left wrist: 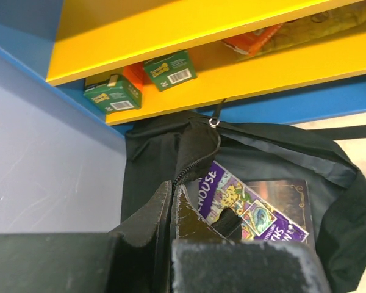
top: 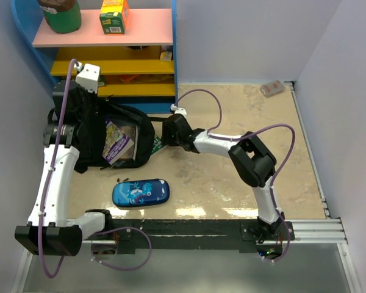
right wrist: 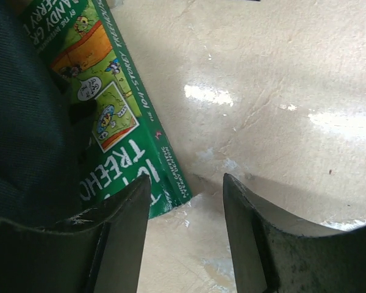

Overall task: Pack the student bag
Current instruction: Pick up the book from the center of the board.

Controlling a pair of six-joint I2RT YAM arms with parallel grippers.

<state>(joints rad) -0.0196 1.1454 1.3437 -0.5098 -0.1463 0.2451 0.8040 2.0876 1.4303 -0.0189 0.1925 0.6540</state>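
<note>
The student bag [top: 143, 131], a black backpack, lies open at the table's left, against the shelf. A purple book [top: 116, 143] lies inside it, over a darker book [left wrist: 290, 192]. My left gripper [top: 80, 97] is shut on the bag's zip edge at the far left of the opening; in the left wrist view the zip [left wrist: 198, 160] runs into the closed gripper [left wrist: 172, 195], with the bag [left wrist: 280, 155] and the purple book [left wrist: 244, 204] behind it. My right gripper [top: 163, 137] is open at the bag's right side. Its left finger overlaps the corner of a green book [right wrist: 110, 91] that lies half under the bag [right wrist: 24, 122].
A blue pencil case [top: 140, 192] lies on the table in front of the bag. A blue, yellow and pink shelf unit [top: 140, 67] stands behind the bag, with green boxes [left wrist: 116, 94] on it. A small red and white object [top: 272, 88] lies at the far right.
</note>
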